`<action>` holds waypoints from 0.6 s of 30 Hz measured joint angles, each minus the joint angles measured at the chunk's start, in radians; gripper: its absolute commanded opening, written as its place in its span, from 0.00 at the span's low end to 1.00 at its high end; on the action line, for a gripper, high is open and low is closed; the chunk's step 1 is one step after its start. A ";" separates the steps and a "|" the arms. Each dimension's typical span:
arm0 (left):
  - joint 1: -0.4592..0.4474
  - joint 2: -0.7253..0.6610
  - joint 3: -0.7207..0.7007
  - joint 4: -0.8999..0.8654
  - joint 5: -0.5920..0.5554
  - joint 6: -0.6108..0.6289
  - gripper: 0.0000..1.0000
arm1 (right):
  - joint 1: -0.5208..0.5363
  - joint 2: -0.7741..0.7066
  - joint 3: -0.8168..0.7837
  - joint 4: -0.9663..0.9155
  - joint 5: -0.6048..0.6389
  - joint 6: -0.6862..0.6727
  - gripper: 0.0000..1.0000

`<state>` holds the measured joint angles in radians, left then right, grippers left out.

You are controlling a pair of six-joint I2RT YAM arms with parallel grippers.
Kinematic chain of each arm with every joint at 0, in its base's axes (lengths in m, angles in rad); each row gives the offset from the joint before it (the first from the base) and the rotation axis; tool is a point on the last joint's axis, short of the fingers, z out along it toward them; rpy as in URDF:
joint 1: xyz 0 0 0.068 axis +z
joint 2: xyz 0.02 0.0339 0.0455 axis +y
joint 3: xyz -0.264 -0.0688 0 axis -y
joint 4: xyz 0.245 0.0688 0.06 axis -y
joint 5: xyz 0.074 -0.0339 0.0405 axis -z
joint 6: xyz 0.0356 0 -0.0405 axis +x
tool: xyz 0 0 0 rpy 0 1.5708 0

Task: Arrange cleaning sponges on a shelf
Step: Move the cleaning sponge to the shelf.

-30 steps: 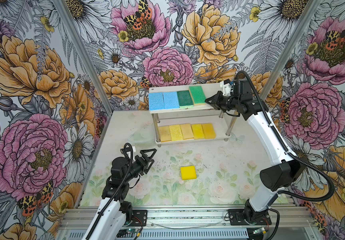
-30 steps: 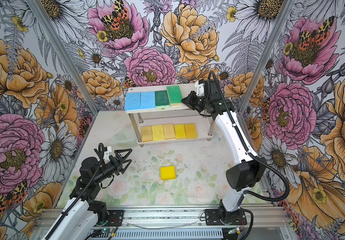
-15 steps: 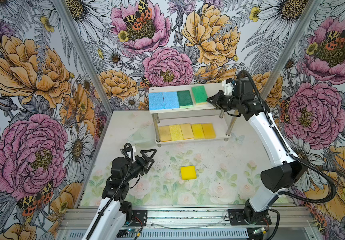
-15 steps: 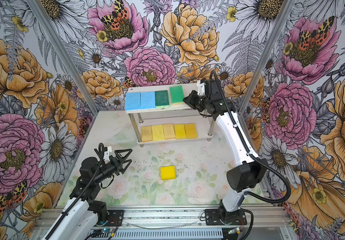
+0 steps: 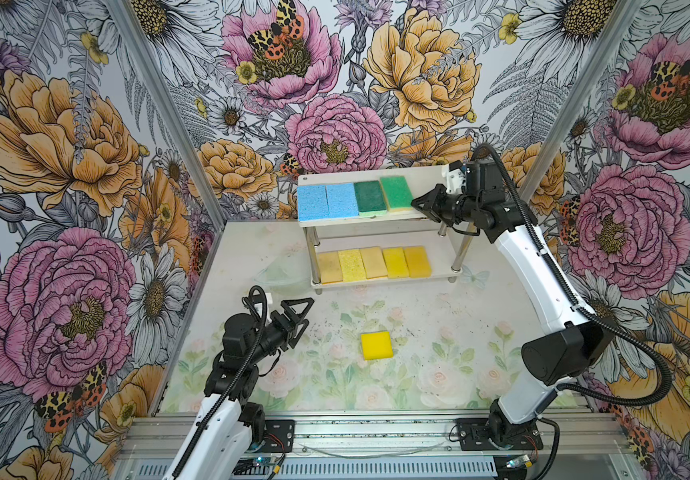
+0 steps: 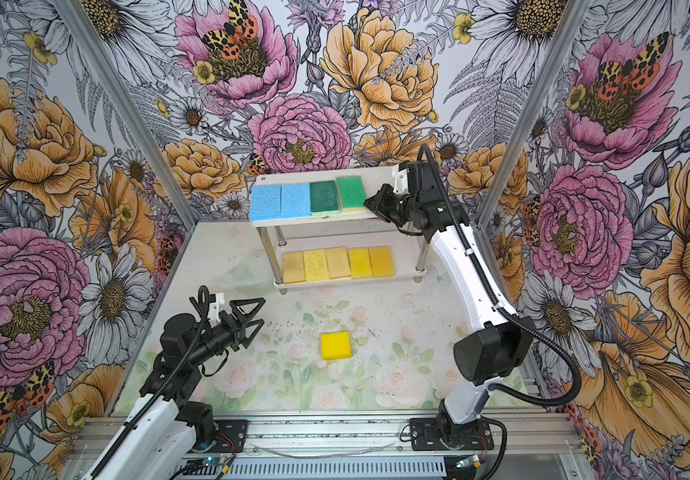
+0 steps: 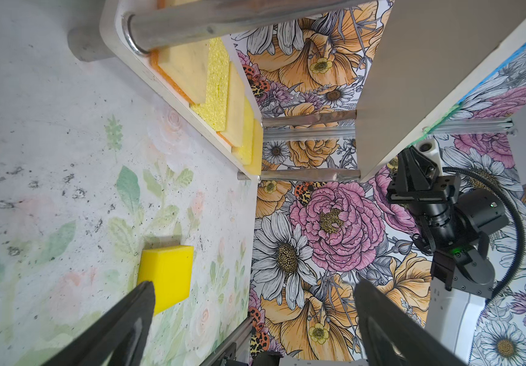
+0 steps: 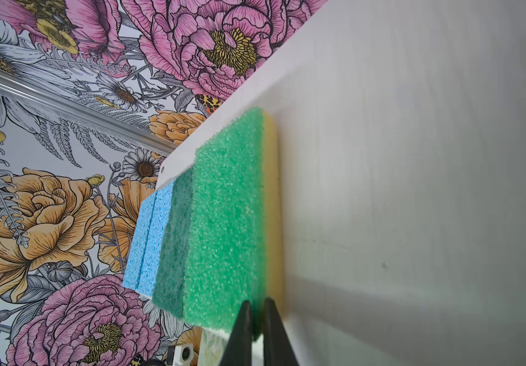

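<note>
The shelf (image 5: 422, 178) stands at the back. Its top board carries two blue sponges (image 5: 326, 201), a dark green one (image 5: 369, 198) and a light green one (image 5: 396, 193). The lower board holds a row of several yellow and tan sponges (image 5: 373, 262). One yellow sponge (image 5: 376, 345) (image 7: 168, 275) lies loose on the table. My right gripper (image 5: 415, 204) (image 8: 257, 304) sits at the light green sponge's (image 8: 227, 221) near right corner, jaws a thin slit apart, gripping nothing. My left gripper (image 5: 308, 313) (image 7: 255, 294) hovers wide open and empty, left of the loose sponge.
A pale green pattern is printed on the table beside the shelf's left posts. Flowered walls close in the left, back and right sides. A metal rail (image 5: 356, 432) with both arm bases runs along the front edge.
The right gripper is still at the light green sponge's corner, and its jaws have parted by a sliver. The left arm has not moved.
</note>
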<state>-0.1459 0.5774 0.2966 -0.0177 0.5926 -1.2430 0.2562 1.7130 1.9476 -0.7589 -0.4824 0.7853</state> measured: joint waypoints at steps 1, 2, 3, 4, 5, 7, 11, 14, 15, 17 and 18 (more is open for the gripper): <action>0.000 0.000 0.000 0.000 0.000 0.000 0.99 | 0.000 -0.003 -0.003 0.000 -0.003 0.000 0.18; 0.001 0.000 0.000 0.000 0.000 0.000 0.99 | 0.000 -0.006 -0.004 -0.001 -0.005 0.000 0.19; 0.001 0.000 0.000 0.000 0.000 0.000 0.99 | 0.000 -0.010 -0.007 0.000 -0.008 0.000 0.23; 0.001 0.000 0.000 0.000 0.000 0.000 0.99 | 0.000 -0.015 -0.010 -0.001 -0.011 0.002 0.27; 0.001 0.000 0.000 0.000 0.000 0.000 0.99 | 0.000 -0.018 -0.011 -0.002 -0.012 -0.002 0.30; 0.001 0.000 0.000 0.000 0.000 0.000 0.99 | 0.000 -0.028 -0.013 -0.001 -0.012 0.000 0.35; 0.001 0.000 0.000 0.000 0.000 0.000 0.99 | 0.000 -0.040 -0.013 -0.001 -0.012 -0.002 0.41; 0.001 0.000 0.000 0.000 0.000 0.000 0.99 | 0.000 -0.043 -0.012 -0.001 -0.011 -0.003 0.42; 0.001 0.000 0.000 0.000 0.000 0.000 0.99 | 0.000 -0.043 -0.012 -0.001 -0.011 -0.006 0.43; 0.001 0.000 0.000 0.000 0.000 0.000 0.99 | -0.003 -0.039 -0.003 -0.008 -0.012 -0.013 0.43; 0.001 0.000 0.000 0.000 0.000 0.001 0.99 | -0.005 -0.030 0.015 -0.011 -0.013 -0.016 0.43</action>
<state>-0.1452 0.5774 0.2966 -0.0177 0.5930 -1.2423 0.2512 1.6829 1.9629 -0.7704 -0.4950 0.7696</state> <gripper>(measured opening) 0.987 0.427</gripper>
